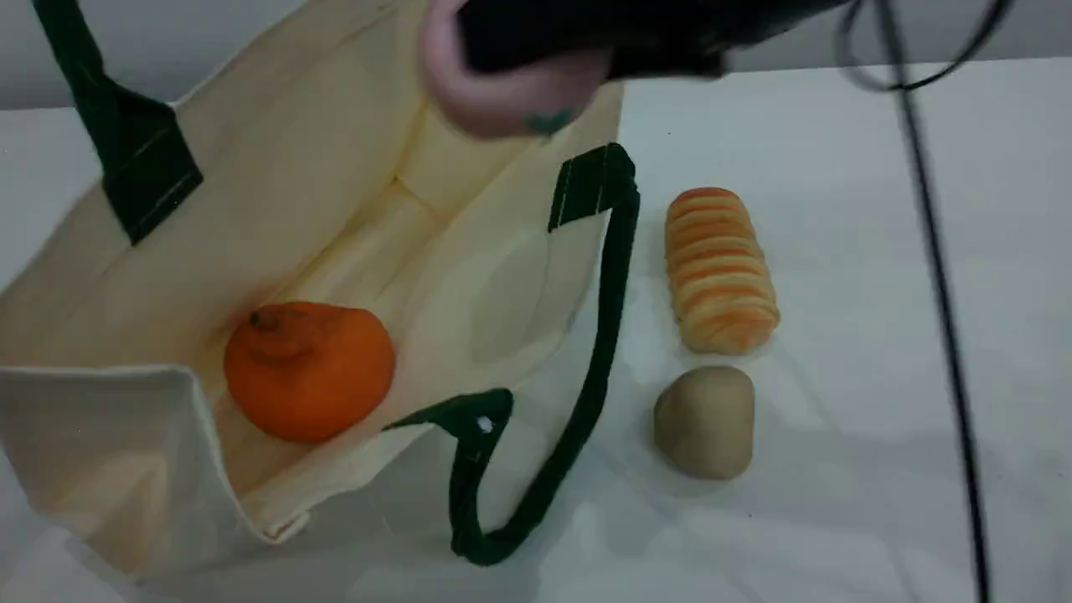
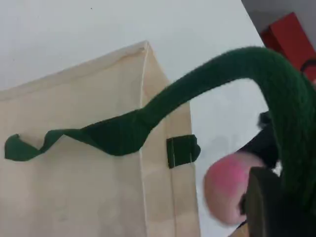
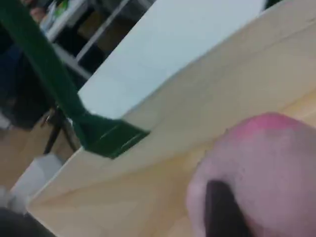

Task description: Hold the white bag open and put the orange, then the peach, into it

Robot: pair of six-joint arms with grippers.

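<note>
At the far left of the scene view, one dark green handle (image 1: pixel 126 142) of the white bag (image 1: pixel 469 293) rises out of the top edge of the picture, pulled up taut. The left wrist view shows this same strap arching up into the left gripper (image 2: pixel 291 207), whose jaws are together, clamped on the strap. The bag lies on the white counter (image 1: pixel 837 502) with its mouth held wide, its cream inside in full view.

Inside the bag, on its lower wall near the left front corner, sits the orange (image 1: pixel 310 368), its stem bump tilted up and to the left. It touches the canvas beneath it.

Further right, the second green handle (image 1: pixel 586 385) droops from the bag's right rim onto the counter in a loose loop.

Above the mouth of the bag, at the top middle of the scene view, the right gripper (image 1: pixel 586 59) holds the peach (image 1: pixel 502 92), its pink body and small green leaf mark showing under the dark jaws. The jaws are clamped on the fruit, which hangs clear of the canvas. In the right wrist view the peach fills the lower right corner, with the bag's wall behind it.

To the right of the bag, on the bare counter, lie a striped bread roll (image 1: pixel 720 268) and, just below it, a tan lump (image 1: pixel 705 421), near each other but apart.
</note>
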